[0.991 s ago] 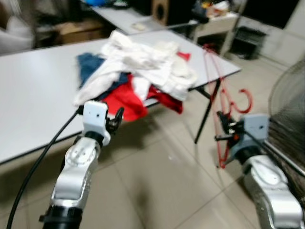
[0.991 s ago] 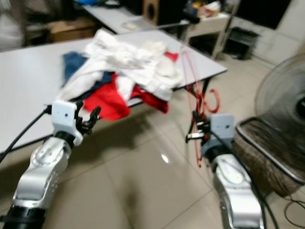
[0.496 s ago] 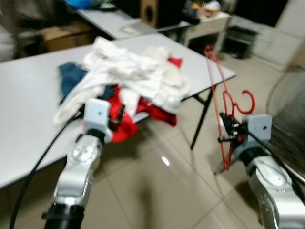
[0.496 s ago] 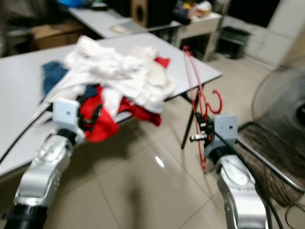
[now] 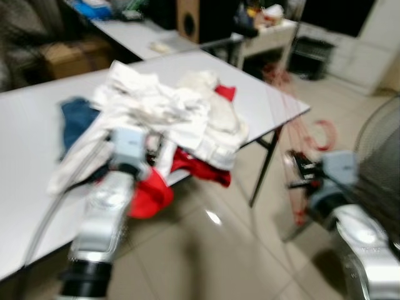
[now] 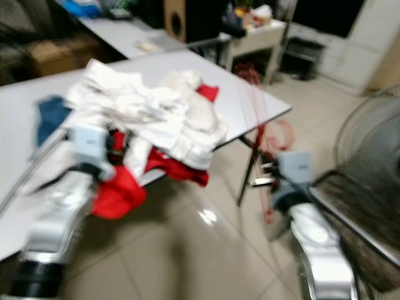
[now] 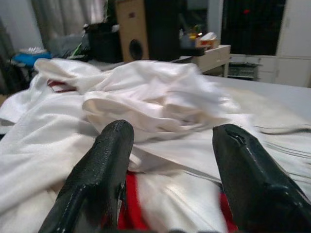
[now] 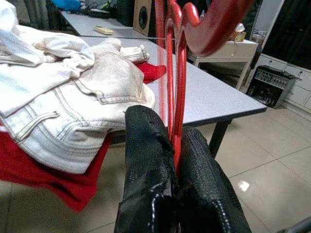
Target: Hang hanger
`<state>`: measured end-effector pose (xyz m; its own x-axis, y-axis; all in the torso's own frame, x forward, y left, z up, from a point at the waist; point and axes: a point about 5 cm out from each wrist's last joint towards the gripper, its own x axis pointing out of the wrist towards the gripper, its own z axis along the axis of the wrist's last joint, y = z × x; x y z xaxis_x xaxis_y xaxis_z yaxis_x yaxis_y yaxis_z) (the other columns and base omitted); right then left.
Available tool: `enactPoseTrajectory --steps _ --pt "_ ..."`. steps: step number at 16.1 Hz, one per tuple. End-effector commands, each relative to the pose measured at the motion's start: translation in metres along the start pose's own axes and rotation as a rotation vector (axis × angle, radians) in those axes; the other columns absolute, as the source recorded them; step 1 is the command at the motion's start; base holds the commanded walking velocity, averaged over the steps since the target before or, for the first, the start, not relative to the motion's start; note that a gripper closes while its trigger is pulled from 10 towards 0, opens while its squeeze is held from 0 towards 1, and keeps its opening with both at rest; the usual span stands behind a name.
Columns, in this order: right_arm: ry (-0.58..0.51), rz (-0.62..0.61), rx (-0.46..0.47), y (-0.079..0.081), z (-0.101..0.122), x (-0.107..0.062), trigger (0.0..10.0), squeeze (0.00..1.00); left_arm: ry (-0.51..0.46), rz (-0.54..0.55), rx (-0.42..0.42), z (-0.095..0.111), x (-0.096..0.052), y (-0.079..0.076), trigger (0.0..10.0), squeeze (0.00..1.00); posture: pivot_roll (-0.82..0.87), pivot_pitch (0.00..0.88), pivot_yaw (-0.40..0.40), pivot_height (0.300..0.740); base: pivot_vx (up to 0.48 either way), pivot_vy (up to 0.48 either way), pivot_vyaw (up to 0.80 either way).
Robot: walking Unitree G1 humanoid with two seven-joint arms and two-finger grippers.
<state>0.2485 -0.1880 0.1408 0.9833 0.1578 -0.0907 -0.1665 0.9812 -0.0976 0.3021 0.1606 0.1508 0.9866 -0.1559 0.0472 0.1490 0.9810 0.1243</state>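
A red wire hanger (image 8: 173, 73) stands upright in my right gripper (image 8: 172, 160), whose black fingers are shut on its lower wire. In the left eye view the hanger (image 5: 294, 125) rises blurred beside the table's right corner, above the right gripper (image 5: 299, 177). My left gripper (image 7: 170, 165) is open, its fingers (image 7: 104, 160) spread just before a heap of white and red clothes (image 7: 160, 102). In the left eye view the left gripper (image 5: 150, 145) sits at the near edge of that heap (image 5: 169, 119).
The clothes pile lies on a grey table (image 5: 31, 150) with a black leg (image 5: 262, 169). A blue garment (image 5: 75, 119) lies at the pile's left. A floor fan (image 6: 369, 150) stands at right. A second table and a speaker (image 5: 187, 19) stand behind. Tiled floor (image 5: 212, 250) is open below.
The camera has moved nearer the table and swung right, so the pile sits closer and the picture is more blurred. My left gripper now reaches the clothes. The right keeps the hanger.
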Motion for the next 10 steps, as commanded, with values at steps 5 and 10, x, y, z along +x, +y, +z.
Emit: enactPoseTrajectory --steps 5,10 --pt "-0.013 -0.002 -0.029 -0.005 0.006 0.002 10.0 0.00 -0.025 0.003 0.008 0.006 0.006 -0.004 10.0 0.00 -0.21 0.000 -0.036 0.740 0.422 0.000 0.44" --pt "-0.035 0.001 -0.010 -0.005 0.008 0.004 10.0 0.00 -0.038 -0.079 0.123 0.013 0.009 0.000 10.0 0.00 -0.20 0.000 -0.029 0.740 0.228 0.000 0.00"
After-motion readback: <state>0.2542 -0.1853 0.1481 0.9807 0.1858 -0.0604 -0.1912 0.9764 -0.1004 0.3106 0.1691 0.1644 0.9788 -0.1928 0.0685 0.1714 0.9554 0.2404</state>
